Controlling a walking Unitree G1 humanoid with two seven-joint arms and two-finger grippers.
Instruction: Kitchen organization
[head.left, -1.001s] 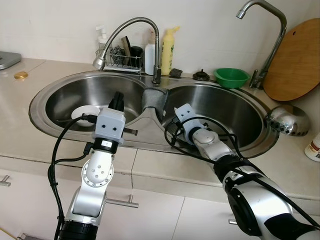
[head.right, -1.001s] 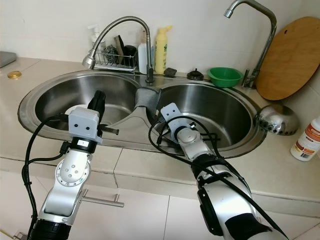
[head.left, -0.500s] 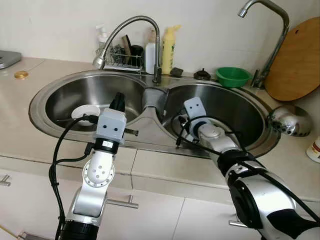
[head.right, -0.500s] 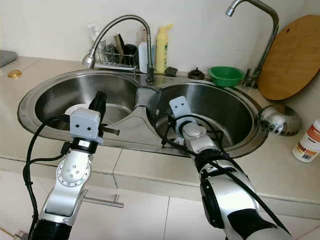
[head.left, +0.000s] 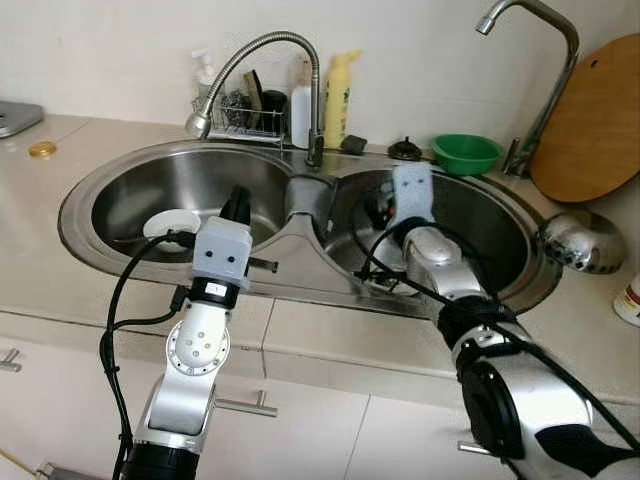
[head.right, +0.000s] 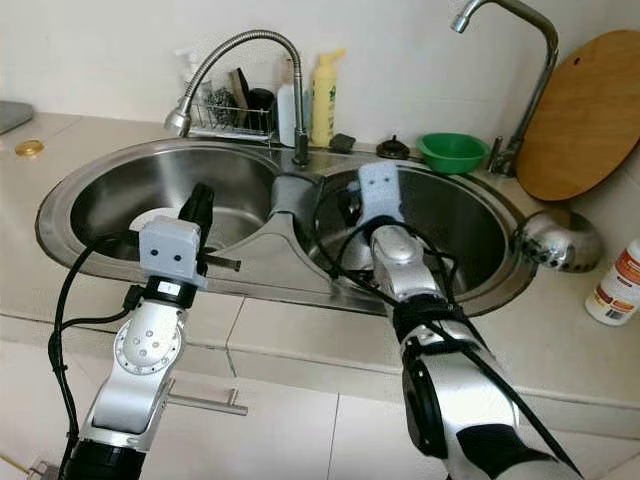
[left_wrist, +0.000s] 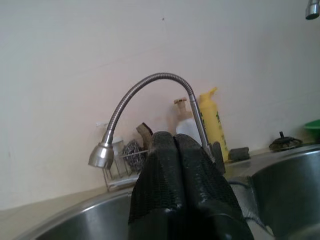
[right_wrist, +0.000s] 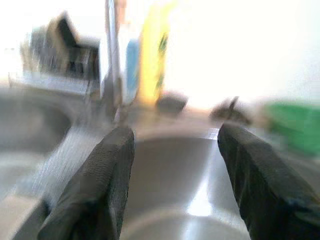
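Your right gripper (right_wrist: 172, 170), fingers spread, hovers over the right basin with the green bowl (head.left: 463, 153) ahead on the ledge; it looks light, slick plastic, so pinch its rim.

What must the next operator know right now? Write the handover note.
Left pincer: shut, empty, held over the left basin near a white plate.
Right pincer: open, empty, raised over the right basin, aimed toward the yellow bottle and green bowl on the back ledge.
Steel bowl sits on the counter at the right, below the wooden board.
Done: nothing held or visibly put away.
Left: plate, bowls, ledge items.
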